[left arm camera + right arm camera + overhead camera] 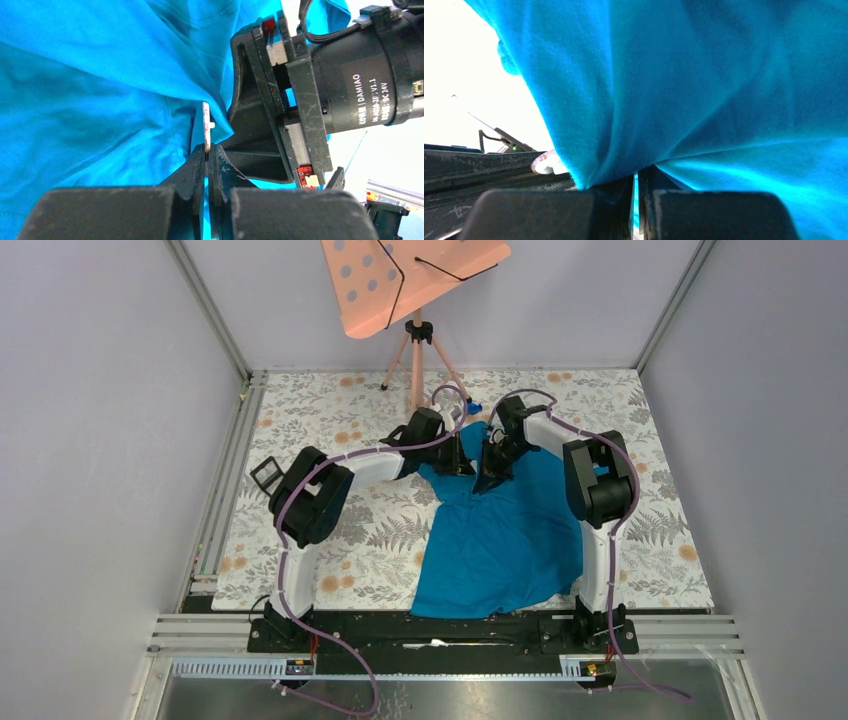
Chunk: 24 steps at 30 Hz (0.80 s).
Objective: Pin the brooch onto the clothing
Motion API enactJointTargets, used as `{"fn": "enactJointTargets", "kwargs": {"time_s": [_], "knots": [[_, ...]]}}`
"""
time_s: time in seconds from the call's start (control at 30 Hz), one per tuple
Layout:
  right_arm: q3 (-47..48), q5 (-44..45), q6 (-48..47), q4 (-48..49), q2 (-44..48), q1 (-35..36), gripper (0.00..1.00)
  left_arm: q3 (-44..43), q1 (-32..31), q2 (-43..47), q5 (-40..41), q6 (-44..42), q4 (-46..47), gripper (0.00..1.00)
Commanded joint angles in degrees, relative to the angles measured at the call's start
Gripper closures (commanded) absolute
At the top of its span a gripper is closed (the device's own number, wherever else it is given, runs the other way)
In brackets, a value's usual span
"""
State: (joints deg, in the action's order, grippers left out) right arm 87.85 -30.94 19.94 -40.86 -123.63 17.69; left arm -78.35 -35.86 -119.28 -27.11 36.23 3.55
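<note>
"Brooch, a small round flat pale disc point(205, 127): where is it?"

"In the left wrist view it stands on edge, pointing to 12 o'clock out of the left gripper point(206, 152). The gripper's two black fingers are clenched on its lower rim. A tiny white nub sticks out of its face toward 3 o'clock."

"And the clothing?"

"A plain teal-blue soft-fabric T-shirt point(500, 530) lies crumpled on the floral-printed table cover point(330, 530) at the centre of the top view. Both arms meet at its 12 o'clock end, the left reaching in from 9 o'clock and the right from 3 o'clock."

"What is the right gripper doing?"

"The right gripper point(635, 182) is clamped on a fold of the shirt, and the fabric fills its camera. The disc's pale rim peeks out at 9 o'clock there."

"Does the disc touch the fabric?"

"It sits just beside the pinched fold. Contact cannot be made out."

"Any writing?"

"Yes. At 3 o'clock in the left wrist view, a black cylindrical motor housing point(360, 85) carries white print: DAMIAO, then V1.1 and DC 24V."
</note>
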Motion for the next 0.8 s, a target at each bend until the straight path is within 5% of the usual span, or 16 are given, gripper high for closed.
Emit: {"fn": "enactJointTargets", "kwargs": {"time_s": [0.0, 0.4, 0.77], "knots": [[1.12, 1.17, 0.12, 3.07, 5.59, -0.05, 0.96, -4.04, -1.37, 5.14, -1.11, 1.51, -1.2, 1.0], [-2.35, 4.6, -0.55, 2.97, 17.57, -1.57, 0.57, -6.39, 0.61, 4.13, -2.0, 3.82, -5.95, 1.0], [-13.94, 9.68, -0.15, 15.38, 30.48, -1.63, 0.45, -4.85, 1.93, 4.5, -4.9, 3.01, -6.94, 1.0]]}}
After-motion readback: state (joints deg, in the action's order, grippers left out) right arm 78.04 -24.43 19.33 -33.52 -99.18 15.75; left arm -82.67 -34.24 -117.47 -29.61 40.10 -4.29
